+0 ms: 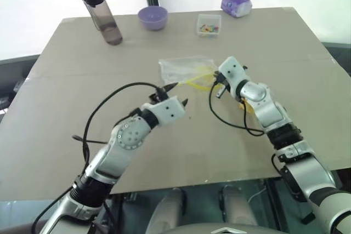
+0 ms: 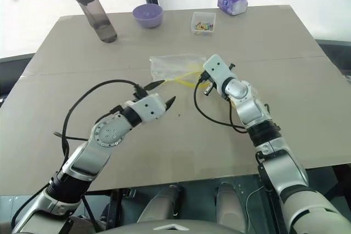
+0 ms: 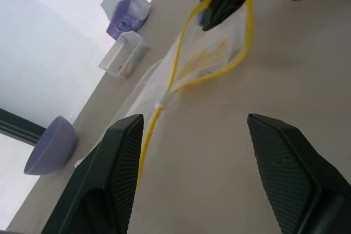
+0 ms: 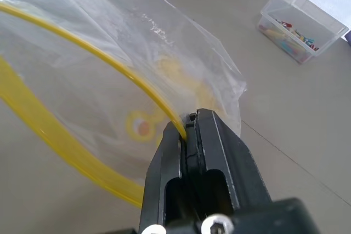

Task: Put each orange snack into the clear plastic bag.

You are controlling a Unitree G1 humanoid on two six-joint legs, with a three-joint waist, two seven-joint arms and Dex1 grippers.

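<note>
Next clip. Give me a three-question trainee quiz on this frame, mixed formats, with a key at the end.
1. True or false: the right gripper is shut on the yellow seal strip of the clear plastic bag.
2. The left gripper is: A) open and holding nothing, B) shut on the bag, C) holding the purple bowl.
3. Fill in: the small clear box stands between the bowl and the ___.

Key: 1 true; 2 A; 3 tissue box.
</note>
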